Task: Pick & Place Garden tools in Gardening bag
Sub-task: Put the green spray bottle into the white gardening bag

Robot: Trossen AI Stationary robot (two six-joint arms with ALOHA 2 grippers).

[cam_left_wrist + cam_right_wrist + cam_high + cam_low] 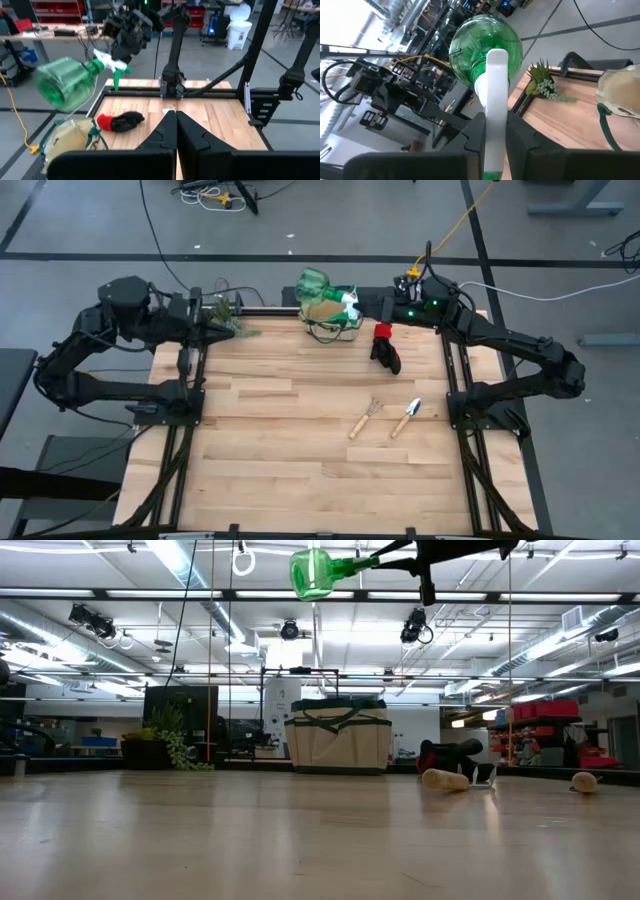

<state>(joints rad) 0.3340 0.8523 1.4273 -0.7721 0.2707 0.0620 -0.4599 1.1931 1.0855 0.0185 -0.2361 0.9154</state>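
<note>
Green see-through plastic is what we are holding: our right claw (pixel 352 304) is clamped on the white neck of the green spray bottle (pixel 314 283), up in the air. The bottle is lying sideways, its round end pointing away from the claw. The gardening bag (pixel 330 313) is sitting right below the claw and the bottle, at the far edge of the desk (pixel 300 440). So we think the next move is straight down into the bag, tipping the bottle so it goes in.

Our left claw (pixel 176 125) is waiting with its fingers together, off to the side of the bag by the small plant (pixel 225 315).

Close beside our right claw, on the desk, the red-and-black glove (pixel 384 346) is lying. The hand rake (pixel 366 417) and the trowel (pixel 406 417) are lying farther off, side by side. Nothing is blocking the way down.
</note>
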